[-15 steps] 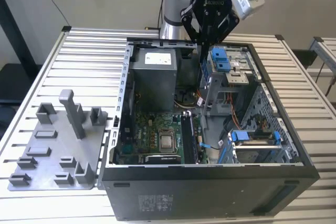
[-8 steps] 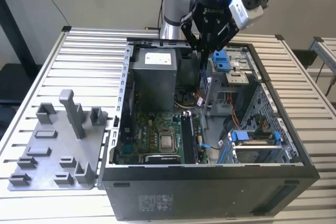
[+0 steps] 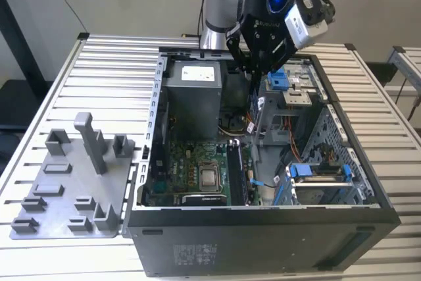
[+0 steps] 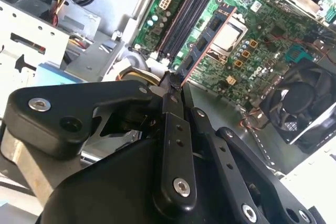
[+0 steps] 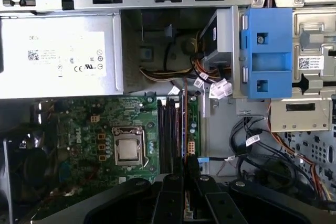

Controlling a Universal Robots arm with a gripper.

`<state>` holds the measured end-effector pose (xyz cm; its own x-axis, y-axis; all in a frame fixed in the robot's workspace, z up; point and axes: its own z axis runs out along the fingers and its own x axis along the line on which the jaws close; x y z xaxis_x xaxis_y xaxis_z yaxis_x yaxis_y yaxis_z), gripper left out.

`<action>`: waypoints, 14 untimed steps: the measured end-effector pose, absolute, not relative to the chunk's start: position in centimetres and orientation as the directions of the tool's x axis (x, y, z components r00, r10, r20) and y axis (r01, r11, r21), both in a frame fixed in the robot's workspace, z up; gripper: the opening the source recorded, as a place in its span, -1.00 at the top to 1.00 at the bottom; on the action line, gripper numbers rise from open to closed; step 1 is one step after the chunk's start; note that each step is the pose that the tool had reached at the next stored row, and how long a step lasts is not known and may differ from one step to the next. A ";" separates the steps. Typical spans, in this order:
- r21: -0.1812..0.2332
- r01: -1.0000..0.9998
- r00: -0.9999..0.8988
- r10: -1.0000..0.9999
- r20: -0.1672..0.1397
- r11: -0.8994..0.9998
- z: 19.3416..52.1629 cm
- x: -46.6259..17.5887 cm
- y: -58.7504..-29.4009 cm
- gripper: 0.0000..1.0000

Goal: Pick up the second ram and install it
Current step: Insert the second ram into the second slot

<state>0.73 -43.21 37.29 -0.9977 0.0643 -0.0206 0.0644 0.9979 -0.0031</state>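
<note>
Hanging over the open computer case (image 3: 263,245), my gripper (image 4: 172,85) is clamped on the second ram (image 4: 210,32), with my fingers (image 4: 173,129) pressed against one end of the stick. In the second wrist view the stick juts out from my fingertips, its row of black chips facing the camera and a copper-coloured edge along one side. In the first wrist view I see it edge-on, a thin line lying over the dark memory slots (image 5: 169,129) of the green motherboard (image 5: 79,124). I hold it above the board; whether it lines up with a free slot I cannot tell.

Plenty crowds around it. The processor socket (image 5: 127,146) sits just beside the slots, and the grey power supply (image 5: 58,51) stands past their far end. A knot of coloured cables (image 5: 210,82) hangs between the power supply and a blue bracket (image 5: 265,51), and the black fan (image 4: 294,103) lies beyond the socket. In the exterior view the grey fixture tray (image 3: 72,182) rests on the slatted table (image 3: 105,64) beside the case, toward the exterior view's left, well apart from me.
</note>
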 end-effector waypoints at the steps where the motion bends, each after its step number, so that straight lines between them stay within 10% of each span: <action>1: -0.003 0.067 -0.998 0.067 -0.021 0.998 37.2 0.7 -43.3 0.72; 14: -0.004 0.096 -0.995 0.096 -0.008 0.995 36.0 0.7 -45.1 0.72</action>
<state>0.73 -45.12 35.97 -0.9954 0.0959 -0.0075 0.0959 0.9954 -0.0042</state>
